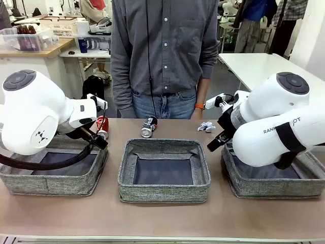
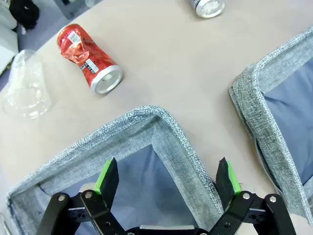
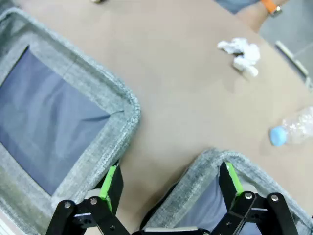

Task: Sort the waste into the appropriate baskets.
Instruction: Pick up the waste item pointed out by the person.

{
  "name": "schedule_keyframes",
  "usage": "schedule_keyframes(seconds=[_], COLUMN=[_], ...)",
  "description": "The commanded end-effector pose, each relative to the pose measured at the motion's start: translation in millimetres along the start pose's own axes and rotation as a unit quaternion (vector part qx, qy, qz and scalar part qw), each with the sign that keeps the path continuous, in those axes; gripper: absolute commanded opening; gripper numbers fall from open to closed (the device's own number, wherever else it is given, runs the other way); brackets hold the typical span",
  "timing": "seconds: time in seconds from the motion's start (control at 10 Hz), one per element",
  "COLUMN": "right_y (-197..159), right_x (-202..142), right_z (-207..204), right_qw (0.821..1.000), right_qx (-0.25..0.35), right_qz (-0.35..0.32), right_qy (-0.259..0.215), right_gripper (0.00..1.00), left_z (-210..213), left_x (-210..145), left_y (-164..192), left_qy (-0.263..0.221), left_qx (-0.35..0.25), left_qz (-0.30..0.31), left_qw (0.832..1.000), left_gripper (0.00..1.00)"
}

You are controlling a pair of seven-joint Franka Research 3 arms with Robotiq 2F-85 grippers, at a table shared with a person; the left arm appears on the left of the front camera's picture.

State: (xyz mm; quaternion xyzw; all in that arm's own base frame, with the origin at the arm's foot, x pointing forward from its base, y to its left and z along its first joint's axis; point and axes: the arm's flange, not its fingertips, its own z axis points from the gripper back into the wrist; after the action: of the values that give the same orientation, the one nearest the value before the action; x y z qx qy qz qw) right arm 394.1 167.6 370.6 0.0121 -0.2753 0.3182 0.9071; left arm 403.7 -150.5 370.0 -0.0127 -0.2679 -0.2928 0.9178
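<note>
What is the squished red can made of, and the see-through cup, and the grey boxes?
The dented red soda can looks like thin metal: shiny silver end, creased side. The clear cup looks like thin glossy plastic; the table shows through. The grey rectangular baskets seem woven fabric: matte, speckled, soft rounded rims.

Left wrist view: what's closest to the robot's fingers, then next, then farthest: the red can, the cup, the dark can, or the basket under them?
1. Basket, right under the left gripper.
2. Red can, past the basket's corner, upper left.
3. Cup, far left.
4. Dark can, top edge.
</note>
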Motion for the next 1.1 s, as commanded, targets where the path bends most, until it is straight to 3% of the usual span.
schedule_keyframes(seconds=[0.0, 1.0], right_y=[0.0, 0.0], right_x=[0.0, 0.0], right_z=[0.0, 0.0], right_qw=[1.000, 1.000], right_qx=[0.000, 0.000], right_qz=[0.000, 0.000], right_qy=[0.000, 0.000], right_gripper=[1.00, 1.00], left_z=[0.1, 0.1], left_x=[0.0, 0.0], left_y=[0.0, 0.0], left_qy=[0.000, 0.000], left_qx=[0.000, 0.000], left_qz=[0.000, 0.000], left_qw=[1.000, 1.000], left_gripper=[1.00, 1.00])
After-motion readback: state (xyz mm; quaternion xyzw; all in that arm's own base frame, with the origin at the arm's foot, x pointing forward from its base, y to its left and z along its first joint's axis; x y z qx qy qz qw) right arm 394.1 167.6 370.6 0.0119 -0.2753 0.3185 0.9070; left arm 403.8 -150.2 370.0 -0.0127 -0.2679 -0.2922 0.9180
